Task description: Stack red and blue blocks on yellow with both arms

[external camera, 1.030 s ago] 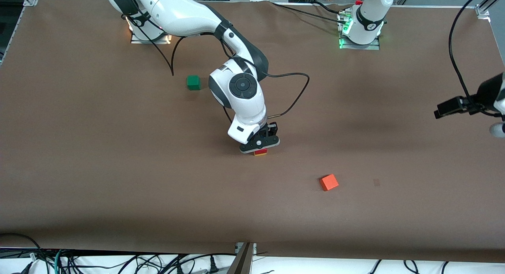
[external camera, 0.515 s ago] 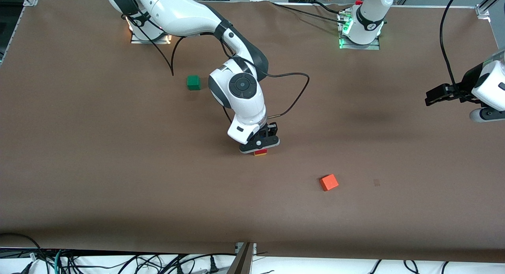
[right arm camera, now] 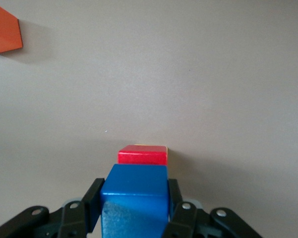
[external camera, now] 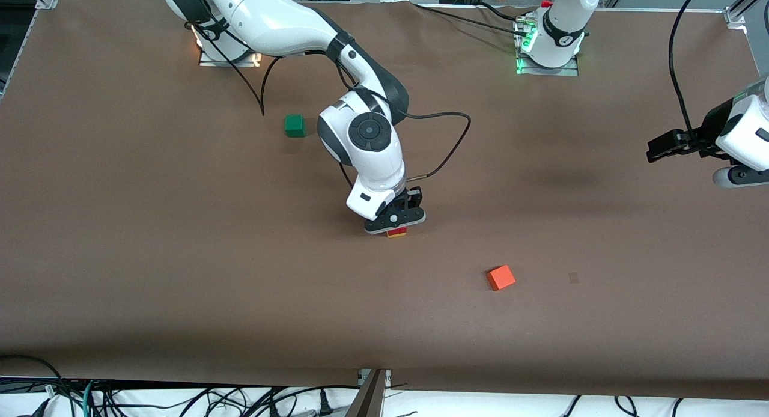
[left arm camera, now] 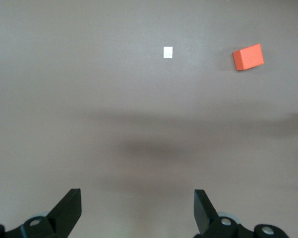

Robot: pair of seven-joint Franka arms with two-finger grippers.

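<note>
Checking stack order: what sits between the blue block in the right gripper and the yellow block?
The red block, resting on the yellow block, with the blue block in the right gripper above; right wrist view.

A robotics lab, shown by two white robot arms bolted on metal base plates (external camera: pixel 547 65) at twelve o'clock on a table (external camera: pixel 150 255) covered in brown paper, aluminium frame posts (external camera: pixel 736 11) at its corners, and loose cables (external camera: pixel 180 399) bundled at six o'clock.
</note>
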